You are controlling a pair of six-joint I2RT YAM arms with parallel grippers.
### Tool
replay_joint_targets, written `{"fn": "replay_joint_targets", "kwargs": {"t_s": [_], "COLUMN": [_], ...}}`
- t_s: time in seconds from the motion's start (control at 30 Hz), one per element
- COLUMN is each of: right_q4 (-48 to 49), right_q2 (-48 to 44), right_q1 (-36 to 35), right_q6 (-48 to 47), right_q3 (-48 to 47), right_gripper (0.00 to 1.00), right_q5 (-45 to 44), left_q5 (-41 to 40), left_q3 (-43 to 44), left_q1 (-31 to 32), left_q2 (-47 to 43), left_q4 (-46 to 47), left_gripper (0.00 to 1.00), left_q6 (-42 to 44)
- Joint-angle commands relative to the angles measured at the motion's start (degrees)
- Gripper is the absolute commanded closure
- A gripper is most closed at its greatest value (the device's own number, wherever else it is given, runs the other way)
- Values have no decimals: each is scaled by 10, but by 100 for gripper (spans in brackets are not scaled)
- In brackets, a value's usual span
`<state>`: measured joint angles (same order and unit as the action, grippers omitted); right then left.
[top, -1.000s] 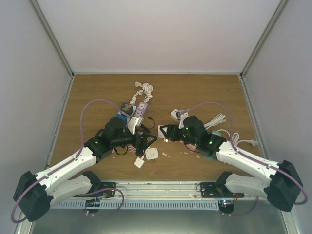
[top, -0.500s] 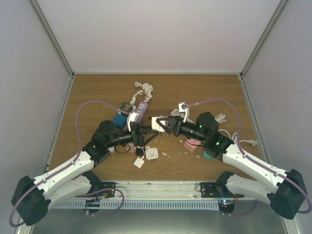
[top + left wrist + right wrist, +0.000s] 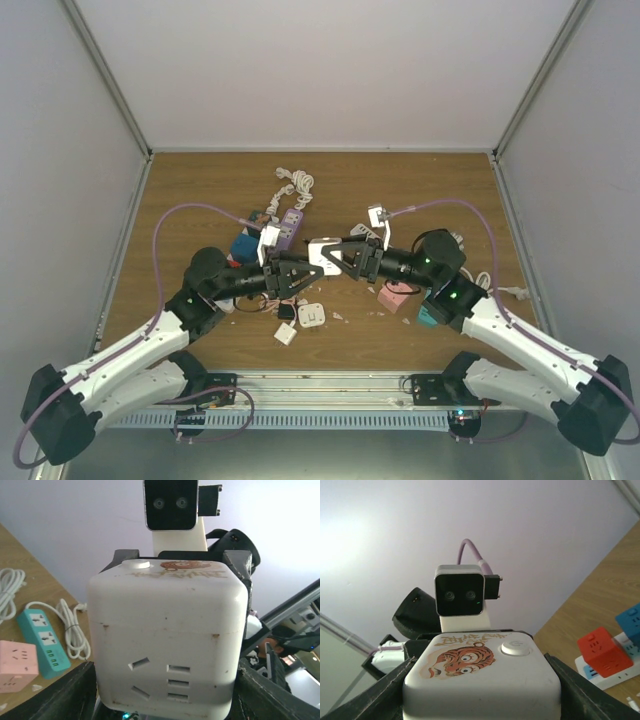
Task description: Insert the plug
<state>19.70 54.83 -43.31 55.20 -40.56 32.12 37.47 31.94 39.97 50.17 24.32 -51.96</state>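
Wooden table (image 3: pixel 180 200), boxed in by pale walls. Top view: both arms reach inward and meet over the middle of the table. A white cube socket (image 3: pixel 323 253) is lifted between them. The right gripper (image 3: pixel 345 258) is clamped on the socket from the right. The left gripper (image 3: pixel 298 268) is spread wide around its left end. A purple power strip (image 3: pixel 290 225) and a coiled white cable (image 3: pixel 295 183) lie farther off. A pink cube (image 3: pixel 398 297) sits just beside the right arm. Two small white pieces (image 3: pixel 313 316) rest on the near side below the grippers. Plugs on cables can be seen on the table.

Left wrist view: the socket fills the frame, slots facing the camera. The left fingers (image 3: pixel 75 692) lie against both lower sides. Whether they press cannot be determined. A teal power strip (image 3: pixel 45 640) lies on the table at the left.

Right wrist view: the socket's tiger-sticker face and round button show. The right fingers (image 3: pixel 575 690) sit tight on both flanks. A red cube (image 3: pixel 602 650) stands at the right.
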Motion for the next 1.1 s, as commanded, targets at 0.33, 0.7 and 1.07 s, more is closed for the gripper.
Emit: {"fn": "replay_joint_targets", "kwargs": {"t_s": [0.33,0.7,1.07], "right_q4": [-43,-469,-625], "right_q2": [-28,-39,27], "right_q1": [2,2,0], "right_q6": [-15,-361,-627], "right_q3": [-38,-226,-333], "right_gripper": [27,1,0], "right_q5": [47,-46,-118], "left_q5": [45,158,150], "left_q3": [59,152,240], "left_q1": [25,-18,-51], "left_q2": [36,70,104], "left_q4": [24,-185,-403], "left_gripper": [52,55,59], "left_q6": [29,356,655]}}
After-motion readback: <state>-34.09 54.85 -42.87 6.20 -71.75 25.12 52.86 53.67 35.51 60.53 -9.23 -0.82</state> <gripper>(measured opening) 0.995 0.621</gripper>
